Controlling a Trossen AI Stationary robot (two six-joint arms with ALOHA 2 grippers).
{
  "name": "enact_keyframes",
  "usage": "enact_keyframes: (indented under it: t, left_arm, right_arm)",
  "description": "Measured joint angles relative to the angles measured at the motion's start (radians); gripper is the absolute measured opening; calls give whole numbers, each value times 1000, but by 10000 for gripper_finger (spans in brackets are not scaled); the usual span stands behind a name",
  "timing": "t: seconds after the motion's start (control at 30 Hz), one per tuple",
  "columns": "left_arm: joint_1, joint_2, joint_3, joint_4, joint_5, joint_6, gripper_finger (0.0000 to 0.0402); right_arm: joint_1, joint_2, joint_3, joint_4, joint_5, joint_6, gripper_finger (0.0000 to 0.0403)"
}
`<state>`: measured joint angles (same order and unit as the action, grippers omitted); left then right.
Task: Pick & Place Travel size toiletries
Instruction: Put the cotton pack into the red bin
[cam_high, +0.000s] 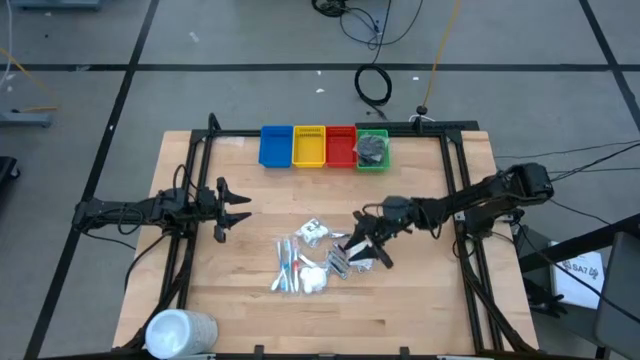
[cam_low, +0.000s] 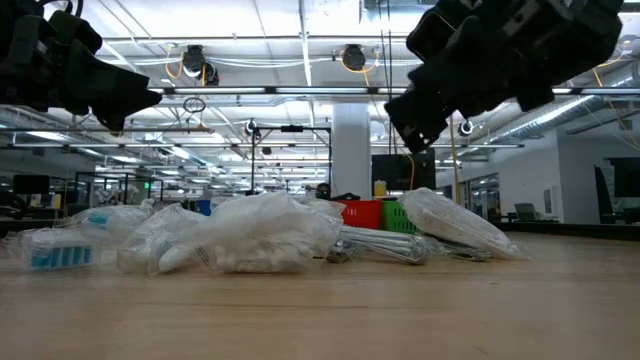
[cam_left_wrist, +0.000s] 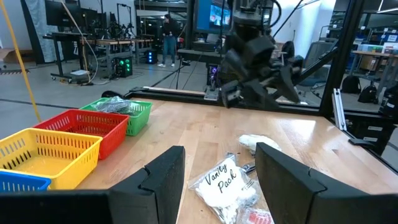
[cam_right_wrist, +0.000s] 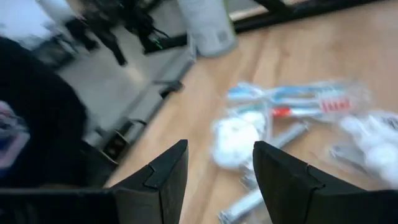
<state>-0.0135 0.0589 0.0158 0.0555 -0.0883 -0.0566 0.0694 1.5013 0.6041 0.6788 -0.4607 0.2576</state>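
Four coloured bins (cam_high: 324, 146); both arms' fingers (cam_left_wrist: 163, 177) (cam_right_wrist: 166, 171) parted, empty, near toiletries (cam_high: 310, 262).

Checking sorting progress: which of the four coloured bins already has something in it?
The green bin, at the right end of the row, holds dark items; the blue, yellow and red bins beside it look empty.
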Motion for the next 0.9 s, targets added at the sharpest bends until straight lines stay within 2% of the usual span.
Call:
enact_keyframes:
  t: [0.17, 0.27, 0.43, 0.6, 0.7, 0.9]
  left_arm:
    - [0, 0, 0, 0, 0, 0, 191]
    - [0, 0, 0, 0, 0, 0, 191]
    - [0, 0, 0, 0, 0, 0, 191]
    - [0, 0, 0, 0, 0, 0, 191]
    - [0, 0, 0, 0, 0, 0, 191]
    - [0, 0, 0, 0, 0, 0, 191]
  right_arm:
    - [125, 0, 0, -155, 246, -103, 173]
    - [189, 1, 0, -245, 387, -112, 190]
    - [255, 0, 0, -326, 502, -90, 237]
    - [279, 0, 0, -436, 706, -124, 275]
    - [277, 0, 0, -472, 769, -122, 286]
    - [254, 0, -25, -462, 774, -85, 282]
